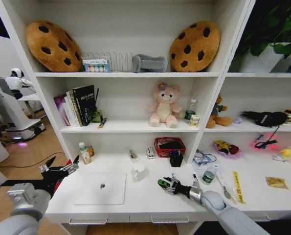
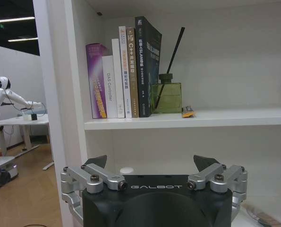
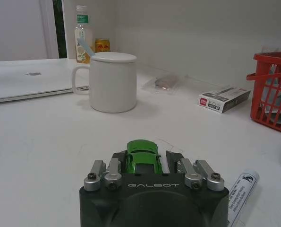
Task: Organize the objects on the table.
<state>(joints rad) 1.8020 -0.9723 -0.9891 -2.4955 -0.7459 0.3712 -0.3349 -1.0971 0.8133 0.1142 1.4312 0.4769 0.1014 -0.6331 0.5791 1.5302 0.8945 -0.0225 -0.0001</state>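
Note:
My right gripper (image 1: 165,185) rests low over the white table (image 1: 150,203), near its front edge and right of the silver laptop (image 1: 101,188). It is closing on the tiny green toy car (image 1: 162,183). In the right wrist view the car (image 3: 142,156) sits between the fingers of the right gripper (image 3: 148,155). To the right lie a green-lidded jar (image 1: 209,175), a spoon (image 1: 223,187), a yellow strip (image 1: 238,187) and a yellow packet (image 1: 276,182). My left gripper (image 1: 64,162) hangs open and empty at the table's left end; in its wrist view this left gripper (image 2: 152,163) faces the bookshelf.
A white mug (image 1: 139,172) stands ahead of the right gripper, with a black pen pot (image 1: 176,159), a red basket (image 1: 169,146) and a small box (image 3: 224,98) behind. A bottle (image 1: 84,152) and a can (image 3: 101,45) stand at the back left. Shelves rise behind.

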